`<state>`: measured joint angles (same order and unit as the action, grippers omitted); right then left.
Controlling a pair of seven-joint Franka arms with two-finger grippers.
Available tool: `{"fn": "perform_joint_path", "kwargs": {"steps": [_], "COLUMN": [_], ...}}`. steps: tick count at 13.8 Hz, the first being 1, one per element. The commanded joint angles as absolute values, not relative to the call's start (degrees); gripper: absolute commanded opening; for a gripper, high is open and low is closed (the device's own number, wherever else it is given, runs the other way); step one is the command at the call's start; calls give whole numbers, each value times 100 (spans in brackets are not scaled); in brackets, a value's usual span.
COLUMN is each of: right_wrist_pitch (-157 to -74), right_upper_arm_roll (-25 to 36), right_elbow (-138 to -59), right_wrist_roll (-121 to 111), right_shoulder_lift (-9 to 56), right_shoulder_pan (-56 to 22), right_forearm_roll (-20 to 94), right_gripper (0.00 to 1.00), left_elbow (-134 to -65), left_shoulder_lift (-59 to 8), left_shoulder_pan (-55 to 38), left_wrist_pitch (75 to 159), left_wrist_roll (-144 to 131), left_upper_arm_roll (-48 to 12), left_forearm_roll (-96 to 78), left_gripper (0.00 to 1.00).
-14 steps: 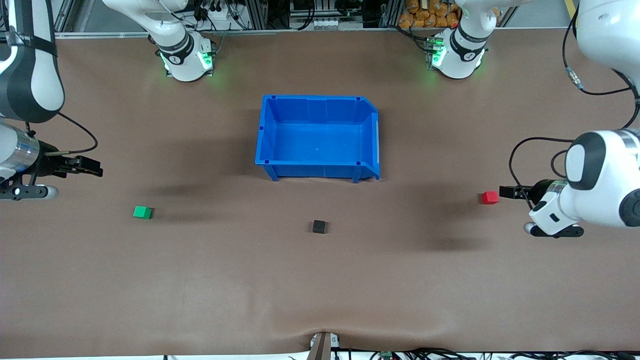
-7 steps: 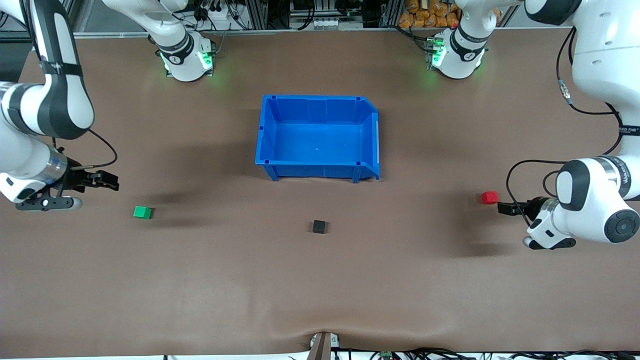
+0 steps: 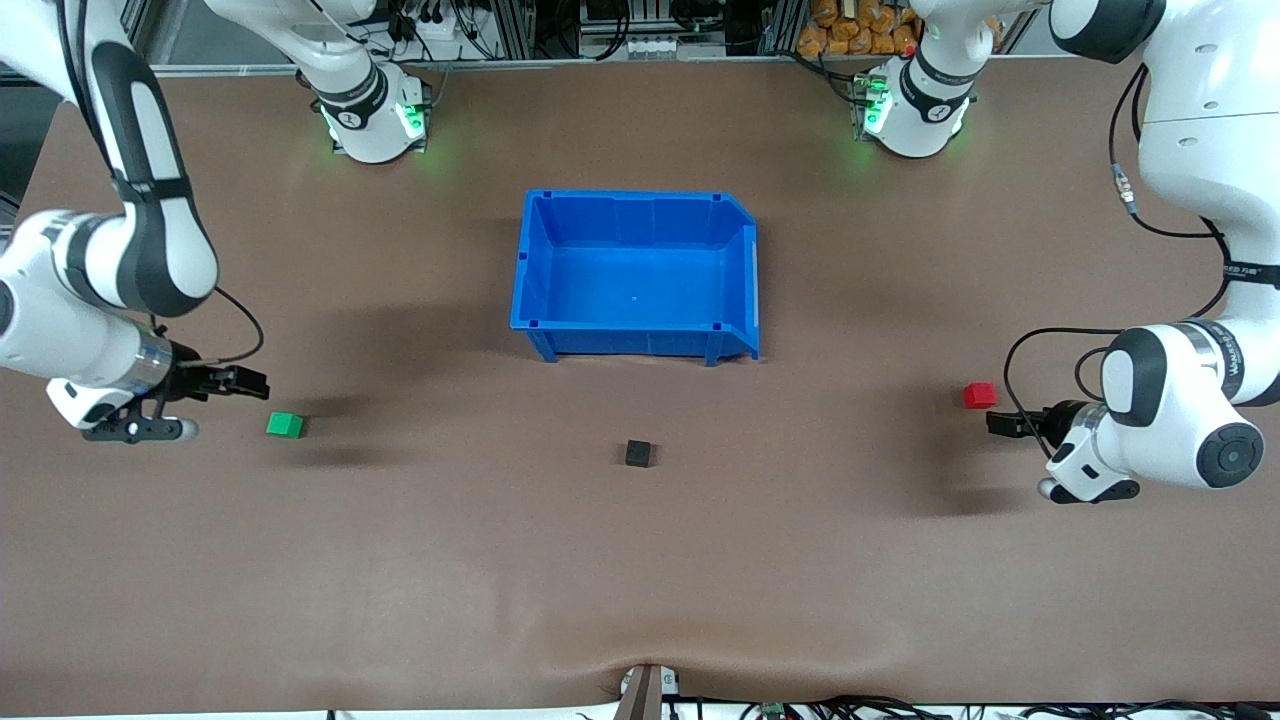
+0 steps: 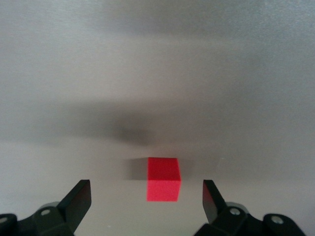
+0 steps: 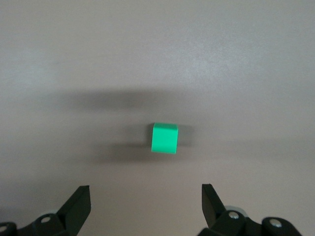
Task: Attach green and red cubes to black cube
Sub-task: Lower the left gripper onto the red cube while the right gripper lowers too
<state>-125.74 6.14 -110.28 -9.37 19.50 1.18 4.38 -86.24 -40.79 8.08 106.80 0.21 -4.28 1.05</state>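
The black cube [image 3: 638, 453] sits mid-table, nearer the front camera than the blue bin. The green cube [image 3: 285, 425] lies toward the right arm's end; it also shows in the right wrist view [image 5: 164, 138]. My right gripper [image 3: 250, 383] is open and empty, just beside the green cube and apart from it. The red cube [image 3: 980, 395] lies toward the left arm's end; it also shows in the left wrist view [image 4: 163, 179]. My left gripper [image 3: 1000, 423] is open and empty, low beside the red cube, which lies just ahead of its fingertips.
A blue bin [image 3: 742, 270], with nothing in it, stands in the middle of the table, nearer the arm bases than the black cube. The brown table mat has a raised wrinkle [image 3: 640, 650] at the edge closest to the front camera.
Both arms have come down and inward. My right gripper has moved closer to the green cube. My left gripper has moved toward the front camera, beside the red cube. The cubes have not moved.
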Motion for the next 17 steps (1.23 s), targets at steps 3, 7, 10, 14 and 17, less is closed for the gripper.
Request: {"fn": "perform_joint_path", "kwargs": {"steps": [3, 7, 10, 14, 17], "right_wrist_pitch": [-13007, -13263, -13535, -13562, -13570], "right_upper_arm_roll": [598, 598, 598, 598, 598], "right_elbow": [-10838, -10644, -10652, -10652, -10679], "right_wrist_roll": [-914, -905, -914, -923, -940], "right_shoulder_lift": [2600, 3128, 3339, 3428, 3454], "right_shoulder_pan": [176, 167, 193, 193, 185], "right_forearm_roll": [694, 694, 694, 694, 694], "right_gripper": [100, 100, 100, 100, 100], "left_elbow": [-8745, -9087, -9456, -9632, -9694], "left_shoulder_lift": [-4175, -4140, -4035, -3842, -3797], "left_shoulder_pan": [721, 571, 650, 633, 712], "left_wrist_pitch": [10907, 11275, 11864, 11673, 11628], "left_wrist_roll": [-35, 17, 70, 106, 175], "left_upper_arm_roll": [-422, -404, -422, -431, -431], "left_forearm_roll": [-27, 87, 413, 413, 422], "left_gripper": [100, 100, 100, 100, 78]}}
